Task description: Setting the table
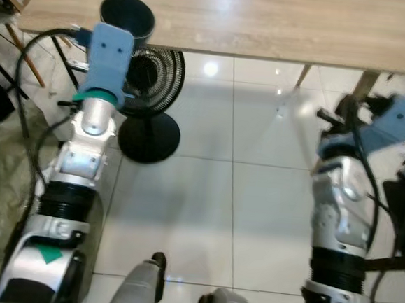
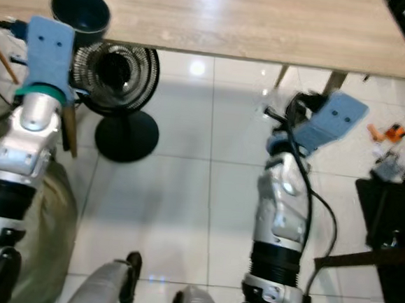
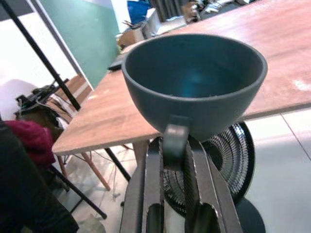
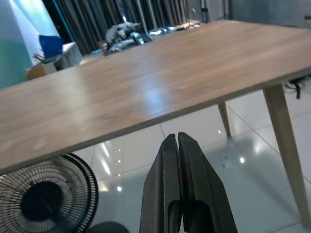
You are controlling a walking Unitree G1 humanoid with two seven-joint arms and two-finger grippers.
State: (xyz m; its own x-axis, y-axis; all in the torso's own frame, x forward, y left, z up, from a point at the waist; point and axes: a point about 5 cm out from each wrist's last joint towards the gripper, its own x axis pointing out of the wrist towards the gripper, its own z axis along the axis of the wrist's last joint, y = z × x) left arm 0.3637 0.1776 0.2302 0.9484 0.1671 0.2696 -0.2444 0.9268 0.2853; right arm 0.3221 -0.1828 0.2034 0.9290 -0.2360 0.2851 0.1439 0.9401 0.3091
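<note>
Left eye view: wooden table above glossy white tiled floor.

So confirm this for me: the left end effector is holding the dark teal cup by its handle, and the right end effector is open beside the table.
One thing is wrong: the right end effector is shut, its fingers pressed together, as the right wrist view shows. The rest stands: the left end effector grips the dark teal cup by its handle at the table edge.
</note>
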